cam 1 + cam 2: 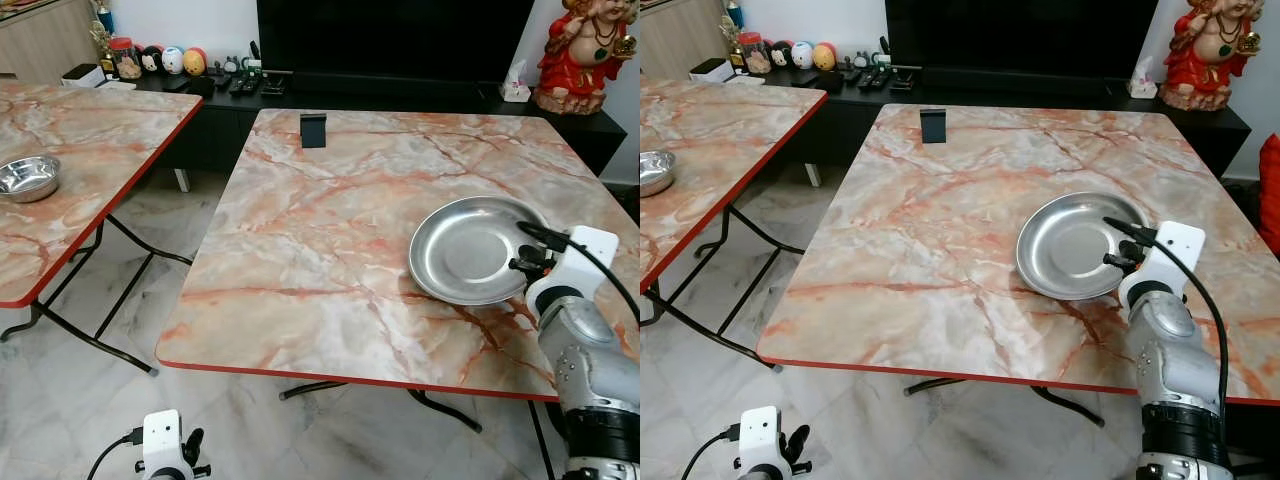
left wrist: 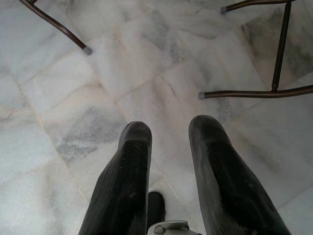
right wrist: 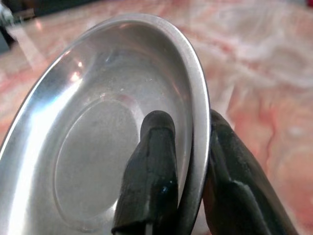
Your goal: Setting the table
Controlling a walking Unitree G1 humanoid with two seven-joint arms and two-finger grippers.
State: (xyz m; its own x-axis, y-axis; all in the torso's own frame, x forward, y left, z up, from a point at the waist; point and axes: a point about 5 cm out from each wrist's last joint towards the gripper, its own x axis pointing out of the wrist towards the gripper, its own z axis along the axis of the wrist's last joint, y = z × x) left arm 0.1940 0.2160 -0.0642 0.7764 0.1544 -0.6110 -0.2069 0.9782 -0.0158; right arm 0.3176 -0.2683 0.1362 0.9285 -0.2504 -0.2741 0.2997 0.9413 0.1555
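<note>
Right gripper (image 3: 183,196) fingers pinch the right rim of the steel plate (image 1: 470,250), one inside, one outside. Plate is at near-right of the marble bench (image 1: 320,230), extending left of the fingers. Whether its underside touches: can't tell. Left gripper (image 2: 171,161) idle, fingers apart, empty, over floor.

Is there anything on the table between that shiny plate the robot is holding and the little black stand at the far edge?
Nothing: in the left eye view, bare marble tabletop runs from the plate to the black stand.
</note>
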